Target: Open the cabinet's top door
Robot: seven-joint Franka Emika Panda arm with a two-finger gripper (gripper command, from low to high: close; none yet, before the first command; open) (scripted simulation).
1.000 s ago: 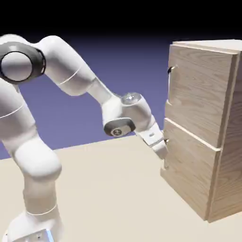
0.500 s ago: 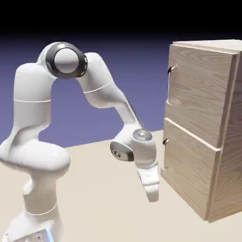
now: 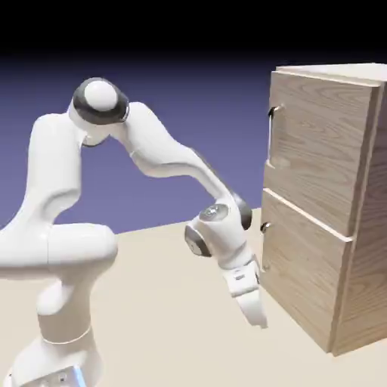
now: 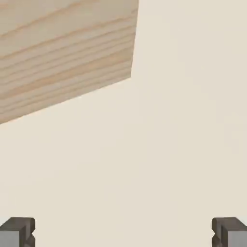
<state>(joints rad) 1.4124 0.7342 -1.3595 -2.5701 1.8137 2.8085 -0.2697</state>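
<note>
My gripper (image 3: 259,317) hangs spread wide and empty, low beside the cabinet (image 3: 321,204) (mostly bare pale surface above my tips, wood grain only at the upper left); the top door (image 3: 314,151) sits closed, well above.

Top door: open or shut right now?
Shut. The top door sits flush in the cabinet; the open gripper is low, away from its handle.
</note>
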